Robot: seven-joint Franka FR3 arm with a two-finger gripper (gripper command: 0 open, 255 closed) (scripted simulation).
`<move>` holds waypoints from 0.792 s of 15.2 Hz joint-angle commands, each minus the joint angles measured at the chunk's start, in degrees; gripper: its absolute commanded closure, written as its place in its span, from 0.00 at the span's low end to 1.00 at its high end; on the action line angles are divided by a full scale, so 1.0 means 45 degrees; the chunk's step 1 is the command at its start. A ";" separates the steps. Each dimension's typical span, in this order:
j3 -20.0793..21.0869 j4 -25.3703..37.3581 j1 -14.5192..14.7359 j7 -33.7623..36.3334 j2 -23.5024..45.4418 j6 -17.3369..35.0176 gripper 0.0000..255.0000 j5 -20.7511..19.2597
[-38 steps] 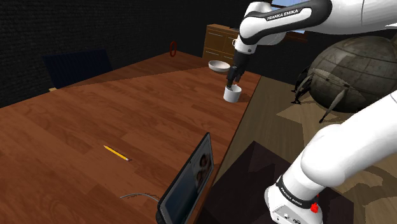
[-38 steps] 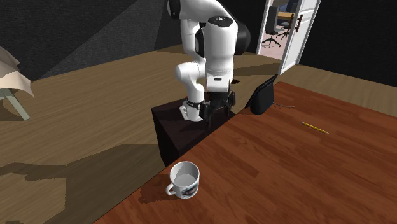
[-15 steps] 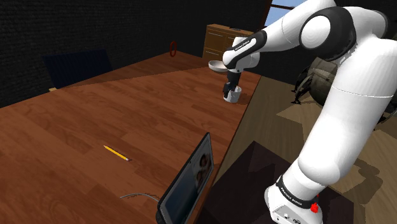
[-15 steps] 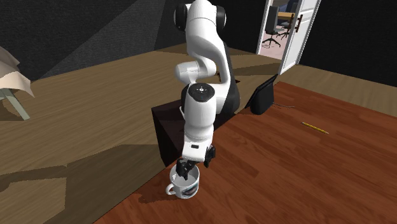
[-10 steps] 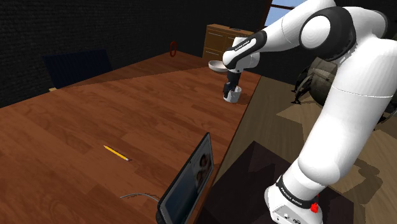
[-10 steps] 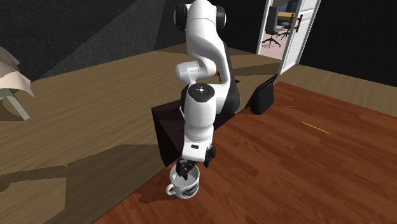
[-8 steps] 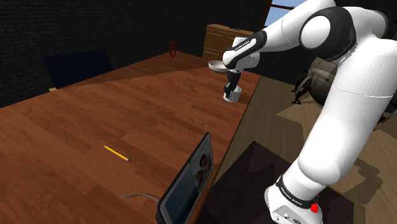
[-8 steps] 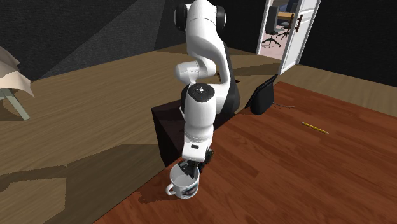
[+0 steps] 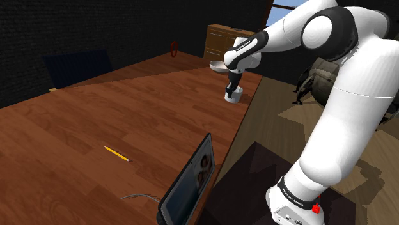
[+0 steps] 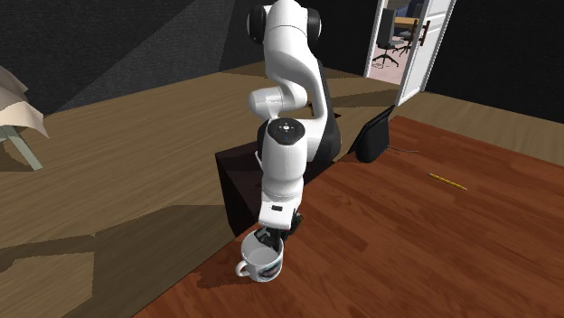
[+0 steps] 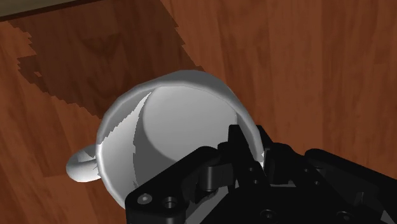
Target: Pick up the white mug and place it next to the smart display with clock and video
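The hand [image 11: 254,145] clamps the rim of the white mug [image 11: 172,121] — 1 finger inside, 1 outside; its body hides the nearest rim section.

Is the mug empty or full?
Empty. The wrist view looks straight into the mug and shows its bare bottom, nothing inside.

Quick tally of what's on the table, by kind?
mug: 1
bowl: 1
pencil: 1
display: 1
small red thing at the far edge: 1
Total: 5
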 commanded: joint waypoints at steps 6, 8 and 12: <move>-0.0058 0.0390 0.0057 0.0111 -0.0552 -0.0923 1.00 -0.0214; -0.0071 0.0543 0.0073 0.0142 -0.0718 -0.1235 1.00 -0.0276; -0.0090 0.0882 0.0100 0.0195 -0.1023 -0.1865 1.00 -0.0385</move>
